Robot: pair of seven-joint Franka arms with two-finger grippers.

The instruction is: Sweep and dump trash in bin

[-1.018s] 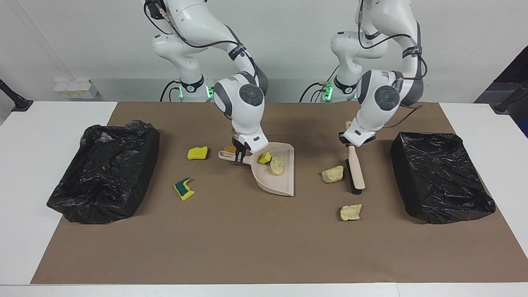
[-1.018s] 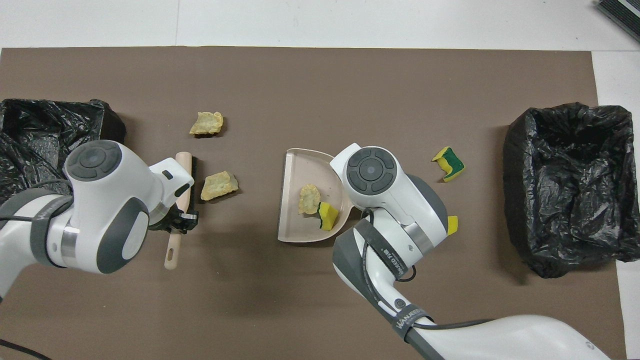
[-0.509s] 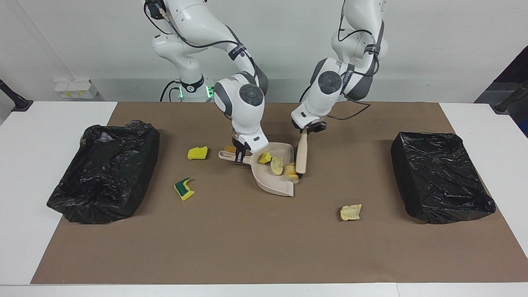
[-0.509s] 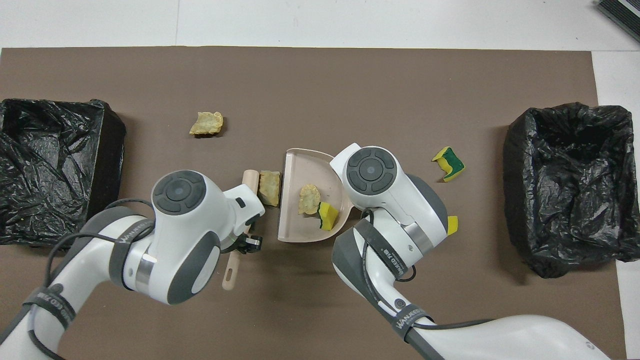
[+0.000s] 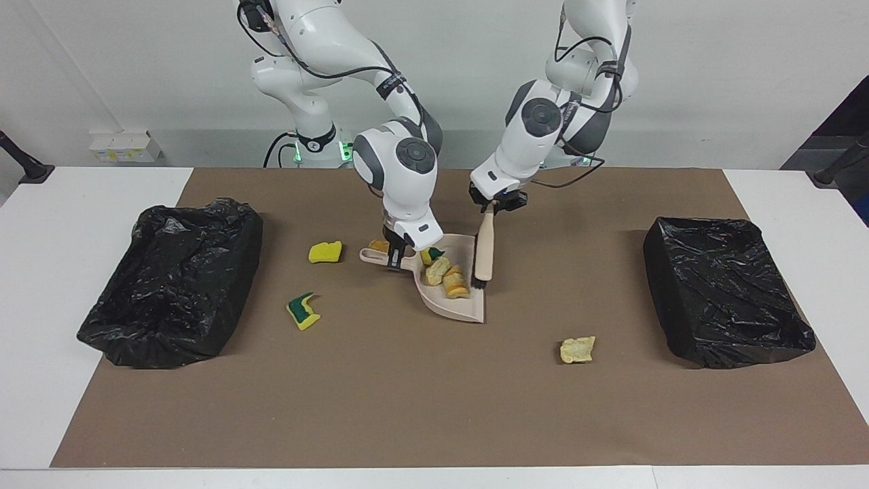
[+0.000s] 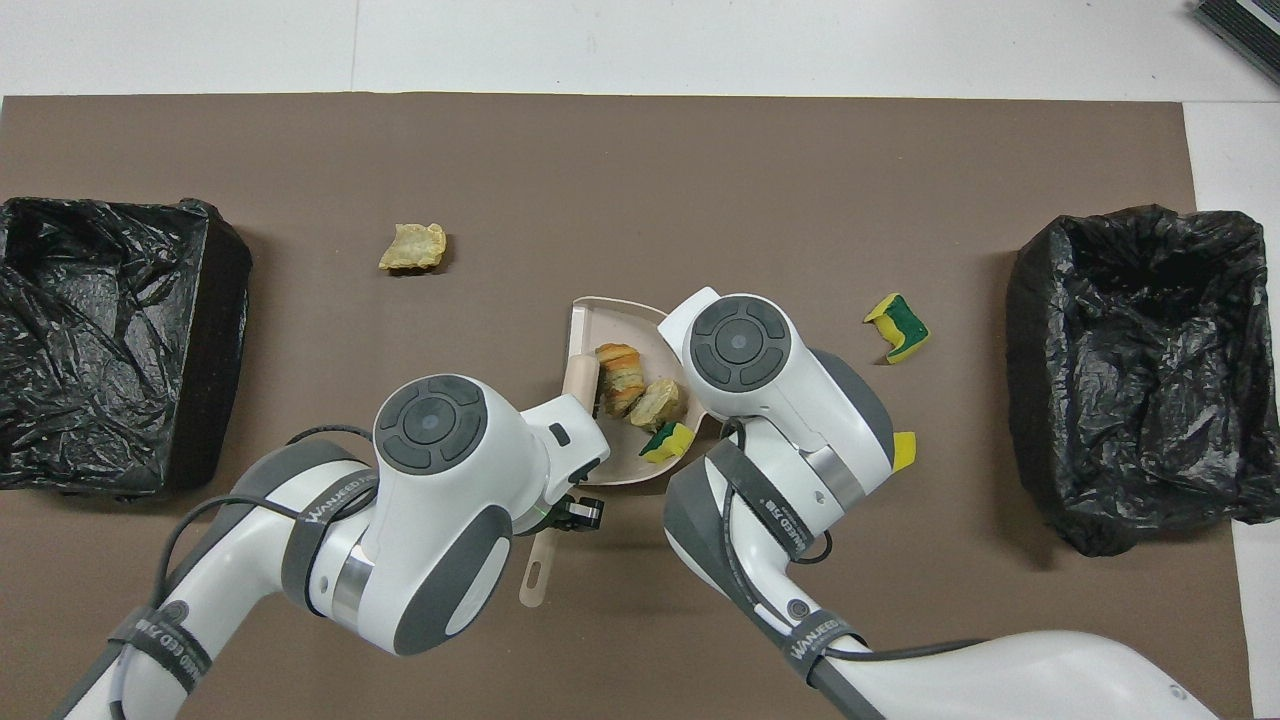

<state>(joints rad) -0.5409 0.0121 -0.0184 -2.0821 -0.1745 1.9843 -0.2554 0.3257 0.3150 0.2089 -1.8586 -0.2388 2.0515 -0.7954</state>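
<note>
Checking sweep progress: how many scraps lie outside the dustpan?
4: a yellow sponge beside the dustpan's handle; a green-yellow sponge farther from the robots; a tan chunk toward the left arm's end; a brown chunk, partly hidden, at the handle. More may be hidden.

From my remote station I list a plain white wall [image 5: 733, 61] along the robots' end, evenly lit with no hard shadows, and below it a grey skirting strip [image 5: 204, 146] carrying a small white socket box [image 5: 125, 146]. I list a white rectangular table top [image 5: 41, 272], most of it covered by a flat matte brown sheet [image 5: 407, 394] whose edges leave white margins at both ends and along the edge farthest from the robots. At each upper corner of the facing view I note a black clamp foot [image 5: 24, 163] resting on the table, and a dark panel [image 5: 842, 129] stands against the wall at the left arm's end.
</note>
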